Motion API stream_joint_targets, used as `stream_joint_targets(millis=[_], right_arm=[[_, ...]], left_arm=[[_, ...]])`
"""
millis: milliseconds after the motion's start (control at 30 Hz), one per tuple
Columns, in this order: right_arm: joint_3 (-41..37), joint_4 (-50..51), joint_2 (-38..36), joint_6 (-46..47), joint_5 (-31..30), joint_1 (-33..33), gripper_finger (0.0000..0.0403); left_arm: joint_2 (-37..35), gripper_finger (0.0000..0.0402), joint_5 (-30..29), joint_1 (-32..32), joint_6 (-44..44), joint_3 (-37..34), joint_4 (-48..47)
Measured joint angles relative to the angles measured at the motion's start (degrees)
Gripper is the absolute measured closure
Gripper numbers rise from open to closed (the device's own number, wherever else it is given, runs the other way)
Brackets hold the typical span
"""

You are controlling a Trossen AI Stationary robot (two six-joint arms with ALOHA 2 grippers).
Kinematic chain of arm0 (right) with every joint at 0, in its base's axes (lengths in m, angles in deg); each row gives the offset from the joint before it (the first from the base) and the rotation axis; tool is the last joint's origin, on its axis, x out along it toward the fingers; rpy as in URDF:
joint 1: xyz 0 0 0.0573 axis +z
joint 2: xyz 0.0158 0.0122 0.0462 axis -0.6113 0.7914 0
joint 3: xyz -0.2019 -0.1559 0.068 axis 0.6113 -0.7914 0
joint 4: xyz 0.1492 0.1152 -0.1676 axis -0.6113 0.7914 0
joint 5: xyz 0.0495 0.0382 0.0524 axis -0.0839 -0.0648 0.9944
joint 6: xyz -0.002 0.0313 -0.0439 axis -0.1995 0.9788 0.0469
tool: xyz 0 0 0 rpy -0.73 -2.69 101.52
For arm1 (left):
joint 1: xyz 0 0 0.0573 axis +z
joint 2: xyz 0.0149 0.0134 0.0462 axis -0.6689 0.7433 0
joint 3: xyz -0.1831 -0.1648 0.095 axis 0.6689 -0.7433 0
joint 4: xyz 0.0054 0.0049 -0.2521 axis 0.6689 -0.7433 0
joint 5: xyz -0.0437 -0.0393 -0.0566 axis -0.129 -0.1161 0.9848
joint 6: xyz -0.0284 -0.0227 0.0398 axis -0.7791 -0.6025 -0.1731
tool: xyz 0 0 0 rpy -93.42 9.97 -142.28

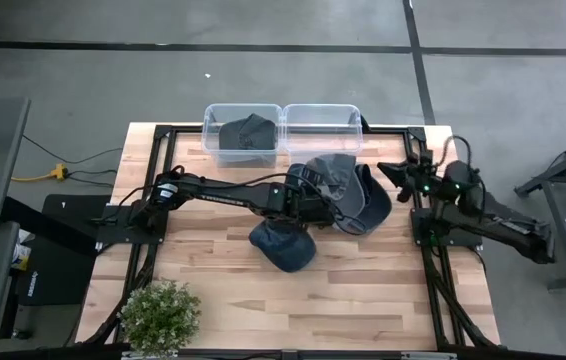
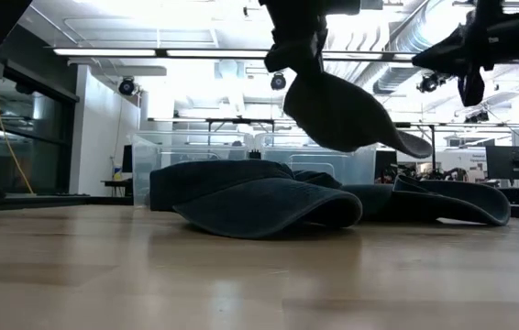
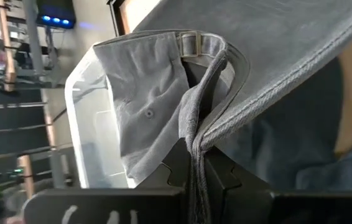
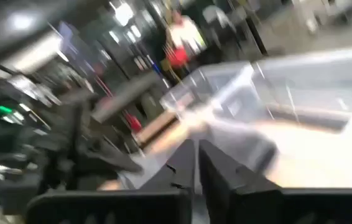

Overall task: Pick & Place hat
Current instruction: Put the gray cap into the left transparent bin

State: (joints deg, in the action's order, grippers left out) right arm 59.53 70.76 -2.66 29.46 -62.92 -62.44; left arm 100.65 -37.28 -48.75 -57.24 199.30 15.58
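My left gripper [image 1: 311, 186] reaches over the table's middle, shut on a grey-blue cap [image 1: 335, 176], which the low view shows as cap [image 2: 342, 112] in the air. A second dark cap [image 1: 283, 246] lies crown-up on the wood nearer the near edge, and a third cap [image 1: 371, 206] rests on its brim and edge to the right. Another dark hat [image 1: 245, 134] sits inside the left clear bin. My right gripper [image 4: 196, 163] moves, nearly shut, at the table's right side, by the right arm [image 1: 433, 182], touching nothing. My left gripper pinches the cap's folded rim edge [image 3: 196, 142] between its two fingers [image 3: 175, 175], beside the back opening with the strap buckle [image 3: 189, 43]. The cloth runs in between the fingers as a bunched fold. The cap is lifted clear of the table and hangs below the gripper, brim [image 2: 404, 142] tilted downward.
Two clear bins stand side by side at the far edge: the left bin [image 1: 213, 118] holds a hat, the right bin [image 1: 321, 112] shows none. A small potted plant [image 1: 161, 316] stands at the near left corner. Bare wood [image 1: 383, 290] lies toward the near right.
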Motion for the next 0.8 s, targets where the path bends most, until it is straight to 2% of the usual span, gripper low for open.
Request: stream_joint_targets(millis=[67, 200, 333, 433, 567, 800], right_arm=[[3.8, 4.2, 5.2, -0.1, 0.5, 0.0, 0.0346], [9.2, 9.9, 15.6, -1.4, 2.9, 0.0, 0.0249], [12.9, 9.0, 24.2, 0.5, 4.0, 0.0, 0.0146], [15.3, 8.9, 29.3, 0.6, 4.0, -0.9, 0.0092], [16.8, 8.8, 34.2, 1.8, 6.4, -4.1, 0.0064], [16.8, 5.6, 40.0, 1.6, 13.6, -10.0, 0.0062]], left_arm=[[0.0, 0.0394, -1.2, 0.0, 1.4, 0.0, -0.6], [0.0, 0.0394, -4.3, 0.0, 3.9, 0.0, -0.6], [0.0, 0.0394, -6.2, 0.0, 6.6, 0.0, -0.6], [0.0, 0.0394, -7.6, 0.0, 7.1, 0.0, -0.6], [0.0, 0.0394, -9.6, 0.0, 7.0, 0.0, -0.4], [0.0, 0.0394, -10.7, 0.0, 7.0, 0.0, 0.0]])
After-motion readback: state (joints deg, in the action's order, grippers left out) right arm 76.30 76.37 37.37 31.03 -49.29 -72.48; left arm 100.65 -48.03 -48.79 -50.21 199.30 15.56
